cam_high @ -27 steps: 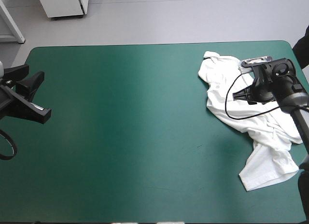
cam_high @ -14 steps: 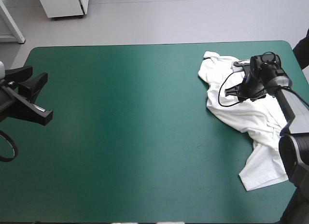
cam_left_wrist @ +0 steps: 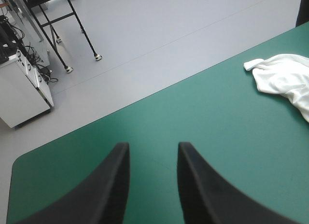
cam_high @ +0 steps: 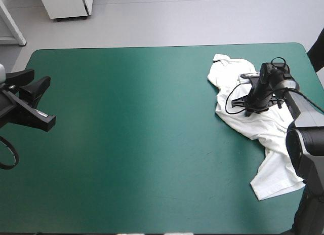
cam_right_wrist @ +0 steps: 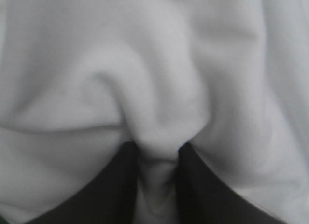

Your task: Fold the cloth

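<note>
high and wrist views, read from 9 o'clock across to 3 o'clock. the left tool hangs over the 9 o'clock edge of the bench, its black fingers spread with nothing between them, well apart from the work. at about 3 o'clock, near the right edge, the t-shirt lies as a crumpled heap, one end trailing toward 5 o'clock. the right tool is down on the heap's far part, its fingers still part open, closing on a raised ridge of white cloth. you appear to be at the opening step: taking hold so the heap can be spread flat, with no fold yet made. your next move likely calls for lifting and drawing the cloth toward the centre, then bringing the left tool across for a second hold.
</note>
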Controlling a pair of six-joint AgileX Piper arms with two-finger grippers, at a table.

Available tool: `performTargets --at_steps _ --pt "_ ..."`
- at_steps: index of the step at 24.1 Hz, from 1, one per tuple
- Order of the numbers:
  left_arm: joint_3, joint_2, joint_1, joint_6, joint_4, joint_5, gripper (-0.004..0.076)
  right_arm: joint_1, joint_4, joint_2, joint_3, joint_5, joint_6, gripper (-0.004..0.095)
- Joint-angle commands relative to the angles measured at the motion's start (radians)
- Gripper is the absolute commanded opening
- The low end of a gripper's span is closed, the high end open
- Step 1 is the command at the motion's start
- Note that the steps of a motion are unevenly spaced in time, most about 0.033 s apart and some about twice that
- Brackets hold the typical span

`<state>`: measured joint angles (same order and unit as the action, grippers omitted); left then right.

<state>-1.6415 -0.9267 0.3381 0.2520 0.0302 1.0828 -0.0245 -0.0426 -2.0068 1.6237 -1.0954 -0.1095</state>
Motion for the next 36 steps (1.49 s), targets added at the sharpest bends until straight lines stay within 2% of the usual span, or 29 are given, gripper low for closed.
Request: performTargets --at_steps 1,3,6,14,17,20,26,31,33,36 --pt "-0.021 0.001 0.009 -0.002 -0.005 -0.068 0.0246 0.004 -0.161 0.035 0.025 -0.017 -0.09 -0.0006" --pt "-0.021 0.001 0.009 -0.002 -0.004 -0.068 0.0246 -0.008 -0.259 0.035 0.025 -0.03 -0.118 -0.0009" --pt "-0.021 0.003 0.009 -0.002 -0.006 -0.062 0.0246 -0.08 -0.3 0.035 0.025 -0.038 -0.137 -0.0007" --pt "-0.021 0.003 0.009 -0.003 -0.006 -0.051 0.0246 -0.523 -0.341 0.005 0.053 0.041 -0.16 -0.0007" --pt "-0.021 0.003 0.009 -0.003 -0.006 -0.042 0.0246 -0.644 -0.413 -0.038 0.118 0.039 -0.174 -0.0007" --pt "-0.021 0.004 0.009 -0.003 -0.011 -0.036 0.0246 -0.719 -0.414 -0.066 0.169 0.039 -0.189 -0.0007" --pt "-0.021 0.017 0.009 -0.003 -0.011 -0.033 0.0246 -0.74 -0.408 -0.077 0.206 0.031 -0.189 -0.0007" --pt "-0.021 0.037 0.009 -0.003 -0.011 -0.03 0.0246 -0.717 -0.401 -0.076 0.206 -0.065 -0.198 -0.0002" --pt "-0.021 0.043 0.009 -0.003 -0.011 -0.03 0.0246 -0.691 -0.391 -0.074 0.208 -0.104 -0.21 0.0039" --pt "-0.021 0.044 0.009 -0.003 -0.017 -0.026 0.0246 -0.637 -0.409 -0.074 0.243 -0.154 -0.203 0.0182"
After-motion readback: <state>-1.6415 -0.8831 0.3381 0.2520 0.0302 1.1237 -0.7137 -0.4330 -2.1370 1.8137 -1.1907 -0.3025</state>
